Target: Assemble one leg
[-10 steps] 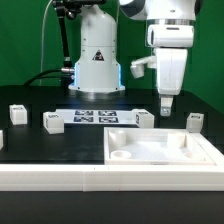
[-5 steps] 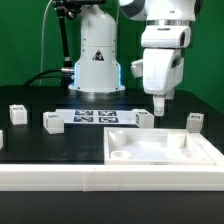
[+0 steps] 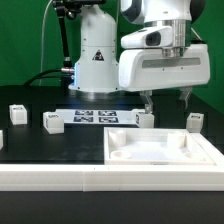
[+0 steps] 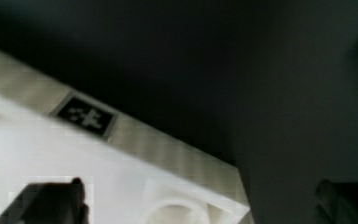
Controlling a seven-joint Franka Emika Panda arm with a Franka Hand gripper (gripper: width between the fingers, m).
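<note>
Claw [image 3: 167,101] is held wide and empty above the worktop behind the white panel [image 3: 160,150]. Nearest leg [image 3: 143,118] is lying flat at the middle of the worktop [image 3: 85,138], just beside the panel; it should be straddled squarely before closing.

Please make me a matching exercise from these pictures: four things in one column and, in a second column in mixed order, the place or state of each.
Things
1. gripper
2. panel
3. marker board
4. leg farthest to the exterior view's right

Place or state
a. flat, with tags, in front of the arm's base
b. open, above the table
c. small, lying flat, just behind the panel
d. wide, white, nearest the exterior camera

Pairs: 1-b, 2-d, 3-a, 4-c
</note>
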